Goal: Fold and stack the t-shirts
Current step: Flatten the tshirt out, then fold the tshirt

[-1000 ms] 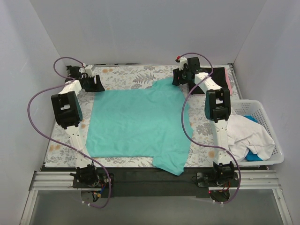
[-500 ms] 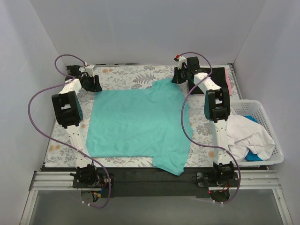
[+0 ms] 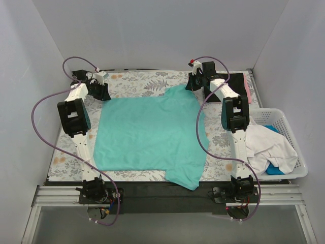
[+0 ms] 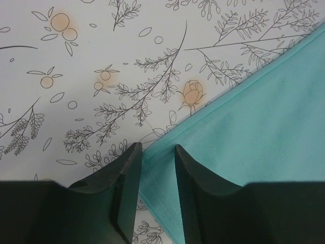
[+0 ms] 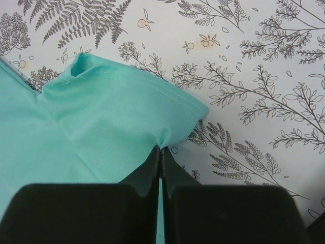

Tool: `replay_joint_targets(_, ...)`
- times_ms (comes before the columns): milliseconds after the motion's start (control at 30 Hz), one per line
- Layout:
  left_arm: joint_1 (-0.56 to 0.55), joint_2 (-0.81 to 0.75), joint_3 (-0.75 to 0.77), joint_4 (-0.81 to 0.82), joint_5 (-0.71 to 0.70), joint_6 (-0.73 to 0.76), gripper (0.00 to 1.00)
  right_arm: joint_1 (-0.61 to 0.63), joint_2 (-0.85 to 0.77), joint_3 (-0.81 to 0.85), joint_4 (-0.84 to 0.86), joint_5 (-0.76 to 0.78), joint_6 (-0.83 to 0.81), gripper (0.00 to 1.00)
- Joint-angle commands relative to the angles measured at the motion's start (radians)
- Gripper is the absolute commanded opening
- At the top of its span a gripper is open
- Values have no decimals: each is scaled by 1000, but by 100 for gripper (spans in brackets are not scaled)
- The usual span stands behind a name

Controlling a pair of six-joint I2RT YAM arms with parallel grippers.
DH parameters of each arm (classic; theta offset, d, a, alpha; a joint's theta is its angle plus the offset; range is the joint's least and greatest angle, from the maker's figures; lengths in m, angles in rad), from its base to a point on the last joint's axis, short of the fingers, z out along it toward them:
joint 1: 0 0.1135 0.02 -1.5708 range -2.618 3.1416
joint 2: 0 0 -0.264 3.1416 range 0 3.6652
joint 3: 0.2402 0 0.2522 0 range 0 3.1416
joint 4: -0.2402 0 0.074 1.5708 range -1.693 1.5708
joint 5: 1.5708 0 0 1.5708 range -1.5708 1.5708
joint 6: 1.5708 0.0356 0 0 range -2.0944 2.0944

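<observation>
A teal-green t-shirt (image 3: pixel 147 132) lies spread flat on the floral cloth, one sleeve hanging over the near edge. My left gripper (image 3: pixel 103 94) is at its far left corner. In the left wrist view the jaws (image 4: pixel 157 147) stand apart, open, with the shirt's stitched hem (image 4: pixel 162 198) between them, not pinched. My right gripper (image 3: pixel 192 86) is at the far right sleeve. In the right wrist view it (image 5: pixel 160 148) is shut on the puckered teal sleeve cloth (image 5: pixel 111 112). A white t-shirt (image 3: pixel 269 145) and a blue one (image 3: pixel 275 170) lie in the basket.
A white lattice basket (image 3: pixel 289 119) stands at the right edge of the table. Pink cloth (image 3: pixel 247 86) and black cloth (image 3: pixel 236 79) lie at the back right corner. The grey-and-orange floral cloth (image 3: pixel 137 81) covers the table. Walls close in on three sides.
The left gripper has stayed at the shirt's corner and its jaws have narrowed. The right gripper has gone from open to shut on the sleeve.
</observation>
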Motion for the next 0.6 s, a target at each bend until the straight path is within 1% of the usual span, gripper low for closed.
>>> replay_joint_targets(0, 2, 12, 66, -90, 37, 56, 31, -2, -28, 30, 36, -8, -23, 1)
replay_joint_targets(67, 6, 24, 73, -97, 29, 61, 31, -2, -26, 33, 36, -7, -26, 1)
replay_joint_targets(133, 9, 26, 74, -94, 32, 67, 28, -2, -24, 34, 36, -5, -27, 1)
replay_joint_targets(167, 12, 26, 76, -93, 33, 65, 25, -2, -24, 34, 36, -5, -29, 1)
replay_joint_targets(200, 13, 26, 76, -87, 38, 65, 19, -2, -24, 39, 35, -5, -30, 1)
replay_joint_targets(233, 16, 26, 74, -81, 43, 62, 9, -3, -23, 44, 36, -5, -30, 1)
replay_joint_targets(333, 22, 15, 71, -45, 72, 41, 0, -3, -23, 64, 36, -5, -30, 1)
replay_joint_targets(467, 27, -18, 42, 5, 99, 24, 0, -3, -41, 79, 36, -8, -35, 1)
replay_joint_targets(567, 32, -60, 5, 48, 121, 15, 0, -3, -84, 55, 36, -25, -43, 1)
